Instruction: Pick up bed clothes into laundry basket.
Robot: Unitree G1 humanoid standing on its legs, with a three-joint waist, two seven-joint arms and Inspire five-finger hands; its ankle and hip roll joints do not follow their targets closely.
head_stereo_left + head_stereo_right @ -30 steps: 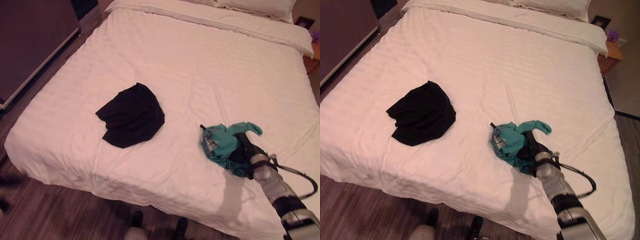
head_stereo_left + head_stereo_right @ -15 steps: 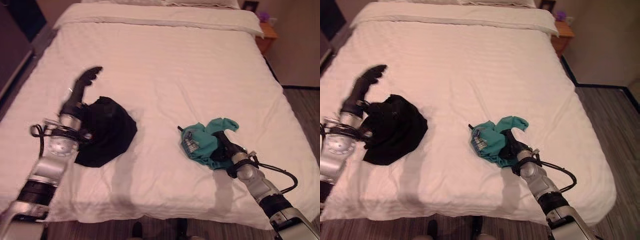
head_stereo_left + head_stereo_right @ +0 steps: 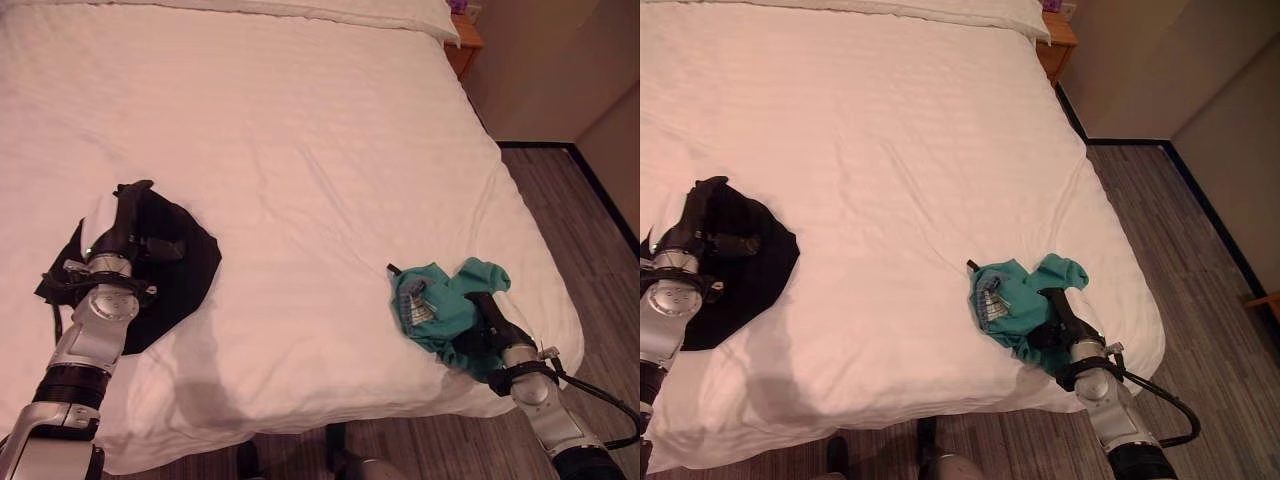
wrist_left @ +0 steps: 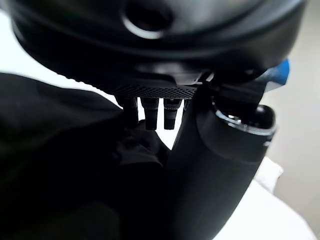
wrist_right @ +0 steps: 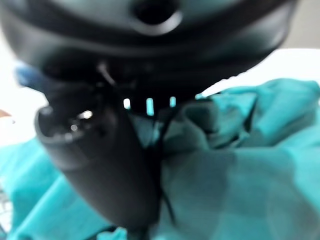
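Left hand (image 3: 128, 228): fingers held forward over the black garment (image 3: 170, 275), thumb (image 4: 220, 165) standing out to the side over the cloth. In the left wrist view the fingers are open, their tips free above the dark fabric. The garment lies crumpled on the white bed sheet (image 3: 300, 150), near the bed's front left edge.

Right hand (image 3: 1060, 325): set on the teal garment (image 3: 1010, 300), fingers pointing toward the middle of the bed. In the right wrist view teal cloth bunches against the thumb (image 5: 100, 165) and under the palm; the fingers themselves are hidden in the folds, so their state cannot be told. The teal garment lies bunched on the sheet close to the bed's front right corner, well apart from the black one, with a patterned patch showing on its left side.

Beyond the bed: striped grey floor (image 3: 560, 200) at right; a wooden nightstand (image 3: 462, 45) by the far right corner
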